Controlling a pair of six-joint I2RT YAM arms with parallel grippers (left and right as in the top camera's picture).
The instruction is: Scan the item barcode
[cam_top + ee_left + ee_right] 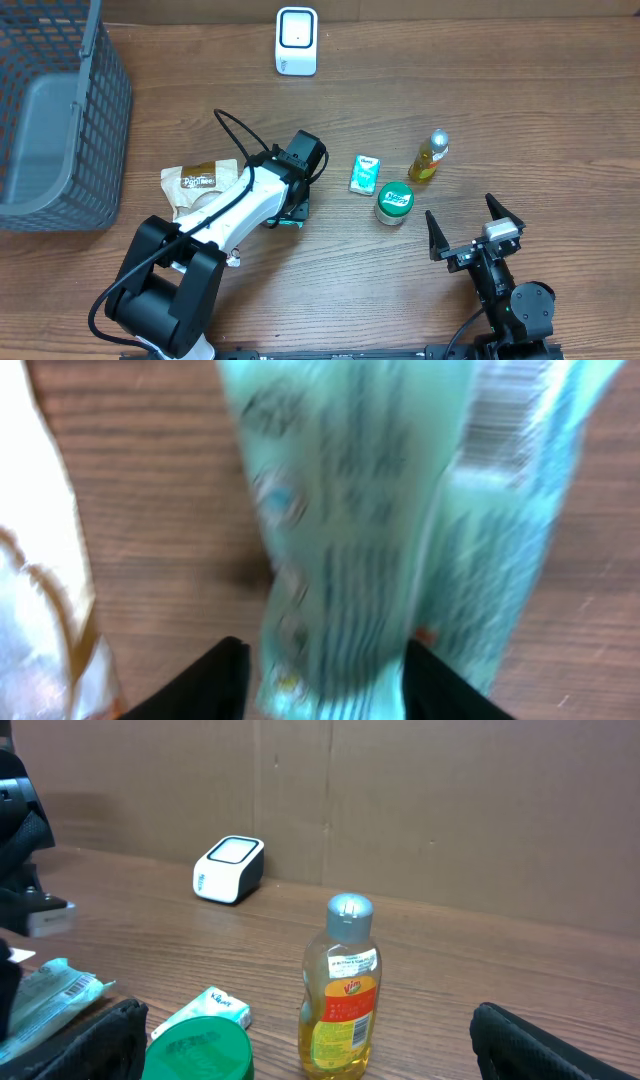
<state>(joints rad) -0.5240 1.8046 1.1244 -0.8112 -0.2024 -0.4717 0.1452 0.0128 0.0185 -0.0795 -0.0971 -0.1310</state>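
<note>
Teal packet point(340, 530) sits between left gripper point(325, 650) fingers, beside brown pouch point(195, 185); can't tell if clamped. Print blurred, barcode stripes visible. Right gripper point(458, 205) spread, empty. Bottle point(340, 990) label looks like "Vim"

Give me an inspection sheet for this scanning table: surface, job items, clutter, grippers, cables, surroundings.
Surface: wooden table, no spills seen.
Job's things: white scanner at far edge; teal packet, blurred close up.
Clutter: brown pouch, small teal box, green-lidded jar, yellow bottle, grey basket.
Grippers: left gripper straddles the packet, grip unclear; right gripper open, empty.
Cables: black cable looping behind left gripper.
Surroundings: brown wall behind table.
</note>
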